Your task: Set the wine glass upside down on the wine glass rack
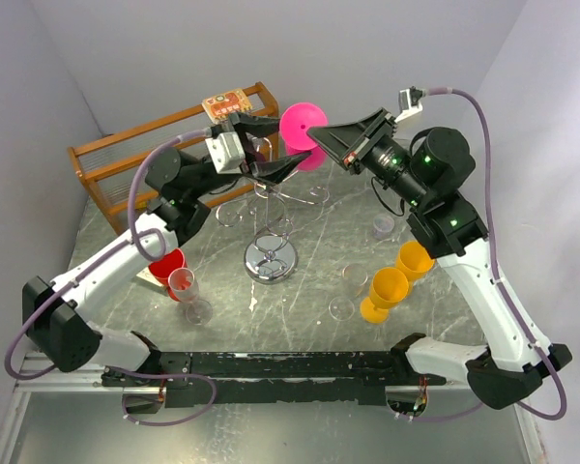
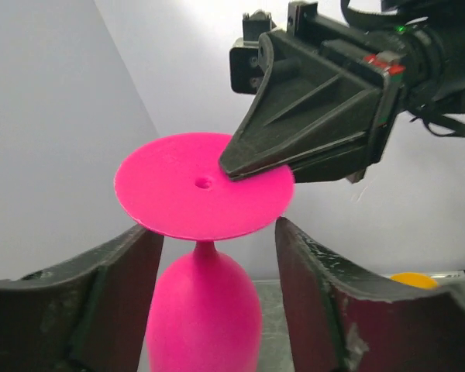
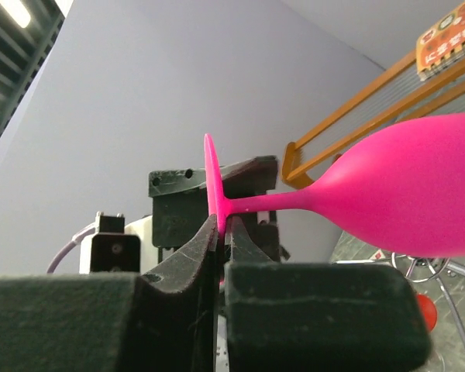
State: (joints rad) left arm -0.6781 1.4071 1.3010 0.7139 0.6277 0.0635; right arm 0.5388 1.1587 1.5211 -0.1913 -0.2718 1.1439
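Note:
The pink wine glass is held upside down in the air above the back of the silver wire rack, foot uppermost. My right gripper is shut on the edge of the glass's flat foot; the bowl points away from it. My left gripper is open, with one finger on each side of the bowl just below the foot and a gap showing on the right side. The rack's round chrome base stands mid-table.
A brown wooden shelf rack stands at the back left. A red cup and a clear flute stand at the left. Two yellow cups and clear glasses stand at the right.

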